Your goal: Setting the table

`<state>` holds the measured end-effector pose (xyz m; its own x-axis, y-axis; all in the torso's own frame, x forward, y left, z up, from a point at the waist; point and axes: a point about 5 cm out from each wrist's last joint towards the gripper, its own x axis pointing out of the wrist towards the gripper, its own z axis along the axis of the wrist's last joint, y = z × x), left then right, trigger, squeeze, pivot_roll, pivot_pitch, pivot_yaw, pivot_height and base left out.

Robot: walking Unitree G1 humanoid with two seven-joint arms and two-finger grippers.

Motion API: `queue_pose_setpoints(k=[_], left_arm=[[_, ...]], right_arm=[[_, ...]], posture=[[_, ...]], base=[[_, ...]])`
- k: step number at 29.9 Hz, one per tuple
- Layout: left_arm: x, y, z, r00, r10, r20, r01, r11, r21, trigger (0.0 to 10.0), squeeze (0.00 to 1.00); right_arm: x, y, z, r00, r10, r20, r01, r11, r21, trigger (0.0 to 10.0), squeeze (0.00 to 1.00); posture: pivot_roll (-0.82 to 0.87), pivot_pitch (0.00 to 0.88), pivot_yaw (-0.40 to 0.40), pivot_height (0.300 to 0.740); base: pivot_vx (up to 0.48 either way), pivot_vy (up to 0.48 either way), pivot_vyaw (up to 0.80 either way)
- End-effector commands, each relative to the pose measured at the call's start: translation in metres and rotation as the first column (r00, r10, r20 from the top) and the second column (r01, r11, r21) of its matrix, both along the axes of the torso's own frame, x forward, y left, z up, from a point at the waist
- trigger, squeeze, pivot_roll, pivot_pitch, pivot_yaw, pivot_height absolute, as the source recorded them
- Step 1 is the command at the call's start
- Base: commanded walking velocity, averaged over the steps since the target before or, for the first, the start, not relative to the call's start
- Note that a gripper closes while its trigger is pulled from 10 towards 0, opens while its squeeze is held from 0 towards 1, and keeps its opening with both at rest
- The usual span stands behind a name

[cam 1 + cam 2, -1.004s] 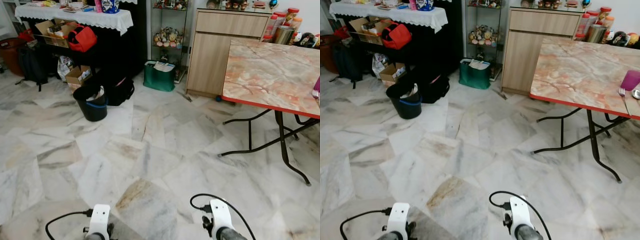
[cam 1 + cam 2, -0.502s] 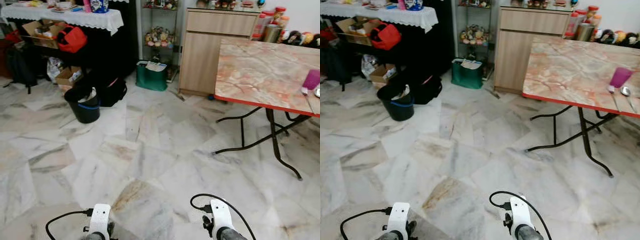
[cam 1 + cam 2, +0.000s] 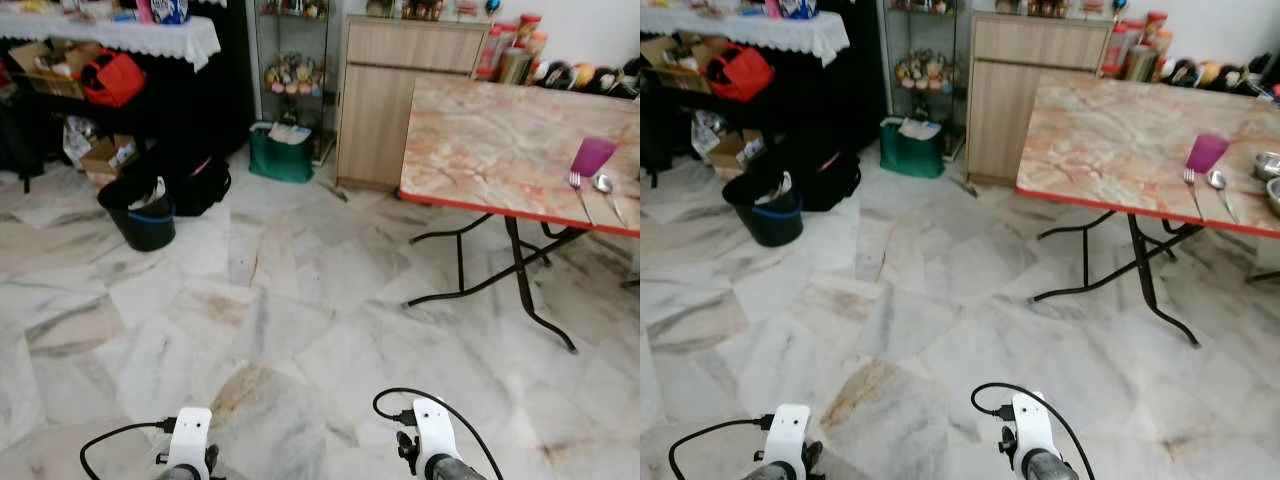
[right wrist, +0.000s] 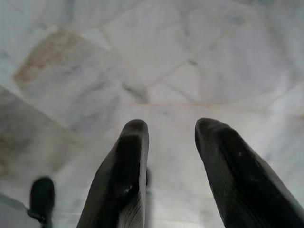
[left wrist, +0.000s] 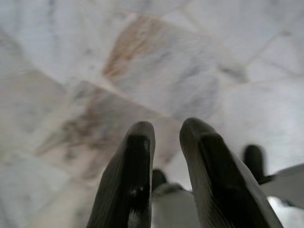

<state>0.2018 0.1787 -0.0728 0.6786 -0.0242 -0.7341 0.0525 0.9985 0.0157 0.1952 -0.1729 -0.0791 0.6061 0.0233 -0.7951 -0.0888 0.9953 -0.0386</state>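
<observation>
A folding table (image 3: 1110,140) with a marbled orange-pink top and a red edge stands at the upper right of the head views, on black metal legs. Near its right end stands a purple cup (image 3: 1207,152), with a fork (image 3: 1191,185) and a spoon (image 3: 1219,186) lying side by side just in front of it; the rims of two metal bowls (image 3: 1268,165) show at the far right edge of the right eye view. Behind the table, at top centre, is a wooden cabinet (image 3: 385,95) with jars and containers (image 3: 510,55) beside it (their contents are too small to tell). To its left is a glass shelf of small figurines (image 3: 292,70), with a green bag (image 3: 281,152) on the floor below. At the upper left a black sideboard carries a white lace cloth (image 3: 120,32), a red bag (image 3: 113,77) and cardboard boxes under it, and a black bucket (image 3: 138,212) stands on the marble floor (image 3: 300,300). Both arms hang low at the bottom of the frame, well apart from the table. The left gripper (image 5: 166,142) points at the floor, its two black fingers slightly parted and holding nothing. The right gripper (image 4: 168,137) likewise hangs over the tiles, its fingers spread a little wider and empty.
</observation>
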Motion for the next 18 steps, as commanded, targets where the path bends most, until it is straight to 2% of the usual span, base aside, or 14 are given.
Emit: queue_pose_setpoints(k=[1, 15, 18], left_arm=[[-0.0043, 0.0075, -0.0015, 1.0, -0.011, -0.016, 0.012, 1.0, 0.029, 10.0, 0.0], [-0.0041, 0.0082, -0.0013, 1.0, -0.014, -0.014, 0.014, 0.999, 0.03, 10.0, 0.0], [-0.0044, 0.0079, -0.0015, 1.0, -0.014, -0.015, 0.015, 0.999, 0.029, 10.0, 0.0]], right_arm=[[0.0057, 0.005, 0.0027, 1.0, 0.005, 0.02, -0.005, 1.0, 0.009, 10.0, 0.0], [0.0049, 0.0048, 0.0023, 1.0, -0.012, 0.018, 0.012, 1.0, 0.015, 10.0, 0.0], [0.0045, 0.0054, 0.0019, 1.0, -0.023, 0.011, 0.022, 0.999, 0.024, 10.0, 0.0]], posture=[[0.02, 0.0, -0.01, 0.728], [0.02, 0.0, -0.006, 0.728], [0.02, 0.0, -0.007, 0.728]], base=[[0.0, -0.27, 0.0], [0.0, -0.268, 0.0], [0.0, -0.268, -0.68]])
